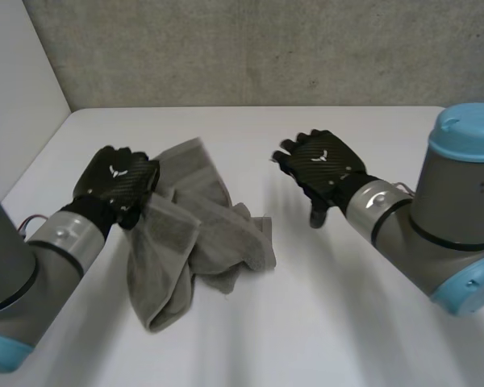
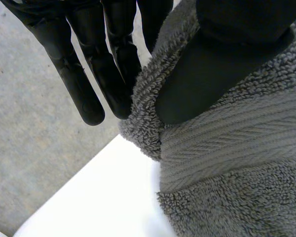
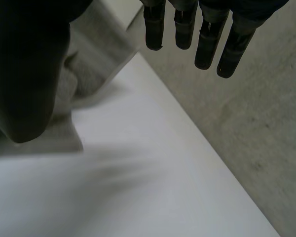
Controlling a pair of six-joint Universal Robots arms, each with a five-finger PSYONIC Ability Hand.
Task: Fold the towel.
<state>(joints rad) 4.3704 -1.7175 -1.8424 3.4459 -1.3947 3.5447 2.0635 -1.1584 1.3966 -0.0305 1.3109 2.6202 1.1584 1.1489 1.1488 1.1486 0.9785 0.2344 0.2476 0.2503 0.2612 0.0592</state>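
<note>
The right hand point(image 3: 183, 27) hangs over the white table point(image 3: 153, 187) with its fingers point(image 3: 207, 44) straight and slightly apart, holding nothing. Beside its dark thumb point(image 3: 29, 74) a rumpled grey towel point(image 3: 101, 54) lies on the table. Beyond the fingertips stands a grey concrete wall point(image 3: 256, 128)

Looped terry cloth towel point(image 1: 200, 230) with flat ribbed band; smooth matt white table point(image 1: 323, 322); rough concrete wall point(image 1: 250, 48)

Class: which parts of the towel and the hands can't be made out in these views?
- Head view: corners of the towel, buried in its own folds.
- Head view: fingertips of the left hand, under its own back.
- Right wrist view: part of the towel, behind the right hand thumb.
</note>
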